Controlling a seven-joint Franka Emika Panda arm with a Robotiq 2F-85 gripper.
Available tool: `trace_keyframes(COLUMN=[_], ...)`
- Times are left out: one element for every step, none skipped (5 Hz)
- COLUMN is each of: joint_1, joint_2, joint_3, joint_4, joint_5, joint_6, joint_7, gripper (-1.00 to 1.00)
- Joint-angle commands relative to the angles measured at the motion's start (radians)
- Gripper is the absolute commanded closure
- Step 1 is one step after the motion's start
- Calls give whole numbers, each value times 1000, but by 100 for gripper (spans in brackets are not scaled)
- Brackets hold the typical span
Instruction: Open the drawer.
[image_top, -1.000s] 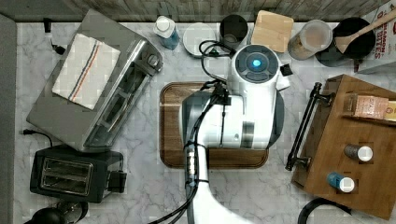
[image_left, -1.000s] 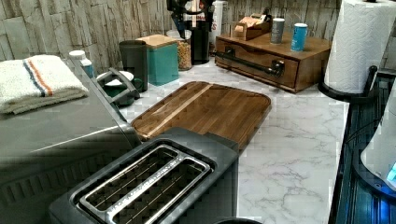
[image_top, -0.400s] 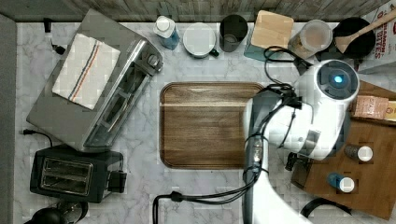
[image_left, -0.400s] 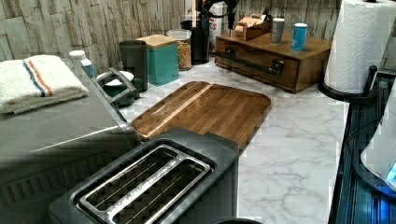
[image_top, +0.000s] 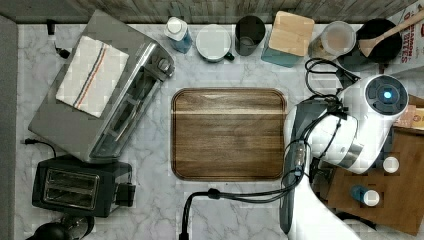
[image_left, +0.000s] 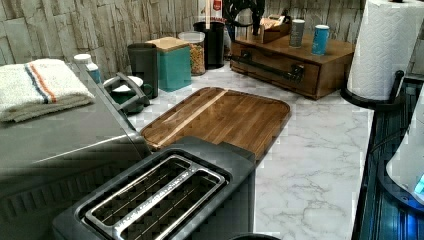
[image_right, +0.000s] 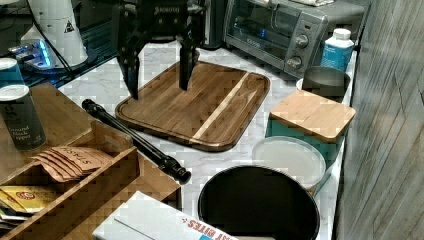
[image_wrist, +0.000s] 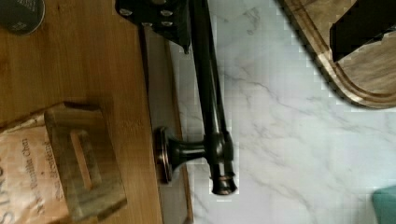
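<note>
**My hand poised over the drawer's bar handle**

My hand (image_right: 157, 75) hangs with its two black fingers (image_right: 187, 62) spread wide and nothing between them. In the right view the tips hover above the cutting board's (image_right: 200, 105) far left part, with the bar handle (image_right: 135, 140) at about 6 o'clock from them. In the wrist view one finger (image_wrist: 161, 18) sits over the cabinet edge beside the bar and the other (image_wrist: 362, 28) over the board's corner, so the bar lies between them; both fingers are cut off by the frame.

The drawer (image_left: 280, 67) is shut, its front flush with the cabinet, at 1 o'clock in the left view. In the top view my own arm (image_top: 350, 135) hides it.

On the cabinet top, an open wooden box (image_right: 70, 185) holds tea packets (image_right: 75, 160); their print is hard to read. A spice tin (image_right: 20, 117) stands at 10 o'clock from it. On the table, a black pot (image_right: 257, 205) is partly cut off.
</note>
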Motion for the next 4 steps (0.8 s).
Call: trace_keyframes(joint_1=[43,39,-7,-3], joint_2=[65,49,46,15], joint_3=[-8,-35,-1,12], joint_4=[2,-62,-92,-182], joint_5=[-146,-247,-175,-140], joint_6=[30,114,117,197], joint_7=[-8,57,38,79], gripper=[-100,-100,-100,-100])
